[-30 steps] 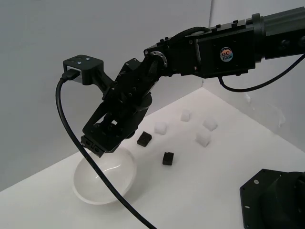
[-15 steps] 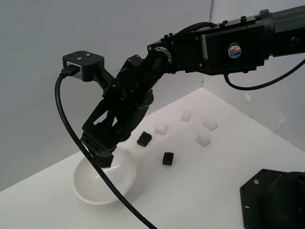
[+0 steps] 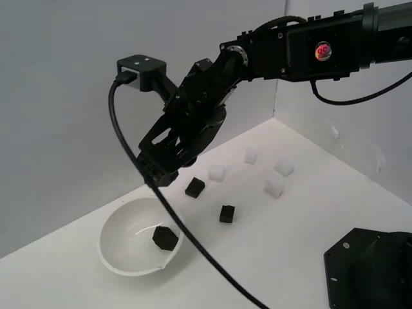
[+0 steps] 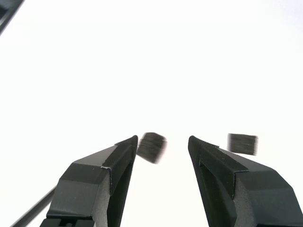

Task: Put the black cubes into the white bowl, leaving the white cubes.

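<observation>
Gripper [image 3: 161, 172] raised, fingers [image 4: 120, 156] apart and empty.
Exterior view alone shows one black cube [image 3: 165, 237] inside the bowl [image 3: 122, 222]; wrist view shows two cubes [image 4: 151, 147] beyond the fingertips.

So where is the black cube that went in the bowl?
In the exterior view, that black cube sits inside the white bowl, toward the view's lower left.
</observation>
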Action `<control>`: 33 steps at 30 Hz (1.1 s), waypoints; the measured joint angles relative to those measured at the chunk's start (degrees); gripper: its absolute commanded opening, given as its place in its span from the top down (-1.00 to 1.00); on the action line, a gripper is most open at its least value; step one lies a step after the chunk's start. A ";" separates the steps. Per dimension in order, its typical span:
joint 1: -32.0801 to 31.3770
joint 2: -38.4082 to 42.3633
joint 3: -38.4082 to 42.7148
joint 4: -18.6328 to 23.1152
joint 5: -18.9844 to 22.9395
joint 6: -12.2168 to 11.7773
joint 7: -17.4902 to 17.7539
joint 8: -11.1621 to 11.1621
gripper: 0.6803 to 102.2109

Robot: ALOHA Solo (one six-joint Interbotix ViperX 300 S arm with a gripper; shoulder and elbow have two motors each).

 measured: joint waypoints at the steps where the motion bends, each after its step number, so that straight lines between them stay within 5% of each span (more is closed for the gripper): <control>1: 0.88 0.44 0.44 0.18 0.26 0.09 0.09 0.70 -0.16; 18: 3.60 2.02 2.02 0.53 0.53 0.09 0.26 1.23 -0.16; 33: 6.94 -3.08 -2.90 1.14 1.14 0.00 -0.26 6.77 -0.16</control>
